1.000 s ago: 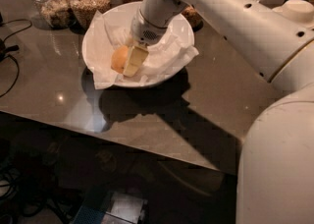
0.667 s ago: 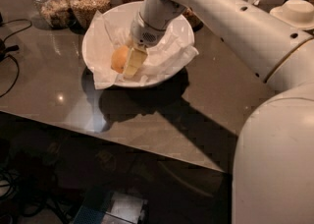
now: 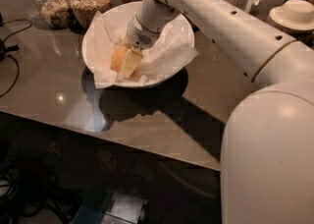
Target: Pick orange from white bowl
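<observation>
White robot arm (image 3: 221, 26), reaching down from the upper right across a grey glossy table (image 3: 49, 100). White bowl (image 3: 169, 73), wide, lined with crumpled paper napkins (image 3: 169, 51), standing just before three glass jars (image 3: 88, 2) (grain-like contents). Gripper (image 3: 123, 63), lowered inside the bowl's left half, one finger (image 3: 131, 64) flat against the fruit, not yet clamped on it. Orange (image 3: 117, 57), in the bowl on the napkins.
</observation>
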Controlling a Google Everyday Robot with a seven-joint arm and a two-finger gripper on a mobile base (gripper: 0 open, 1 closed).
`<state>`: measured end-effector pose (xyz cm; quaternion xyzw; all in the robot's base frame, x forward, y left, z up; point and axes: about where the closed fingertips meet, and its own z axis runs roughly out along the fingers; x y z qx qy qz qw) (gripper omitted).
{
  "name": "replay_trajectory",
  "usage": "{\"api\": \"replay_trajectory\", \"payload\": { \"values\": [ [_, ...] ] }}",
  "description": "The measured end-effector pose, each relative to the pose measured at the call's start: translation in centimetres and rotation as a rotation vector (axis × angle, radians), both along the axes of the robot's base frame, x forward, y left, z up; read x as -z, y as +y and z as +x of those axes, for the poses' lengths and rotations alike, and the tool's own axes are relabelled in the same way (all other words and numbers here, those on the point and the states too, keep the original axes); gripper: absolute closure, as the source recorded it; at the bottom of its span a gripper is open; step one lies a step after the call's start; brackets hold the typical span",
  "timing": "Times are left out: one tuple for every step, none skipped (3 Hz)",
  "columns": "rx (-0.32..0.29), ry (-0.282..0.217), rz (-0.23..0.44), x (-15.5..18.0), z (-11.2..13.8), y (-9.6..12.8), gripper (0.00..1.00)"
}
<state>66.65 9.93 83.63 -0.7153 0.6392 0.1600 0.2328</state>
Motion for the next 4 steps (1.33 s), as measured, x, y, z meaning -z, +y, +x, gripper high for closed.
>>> {"api": "replay_trajectory", "payload": {
  "values": [
    [0.000,0.000,0.001,0.0,0.0,0.0,0.51],
    [0.031,0.003,0.011,-0.2,-0.8,-1.1,0.74],
    [0.061,-0.017,0.091,-2.9,-2.3,-3.0,0.97],
    [0.048,-0.031,0.222,-6.8,-3.7,-5.6,1.00]
  ]
}}
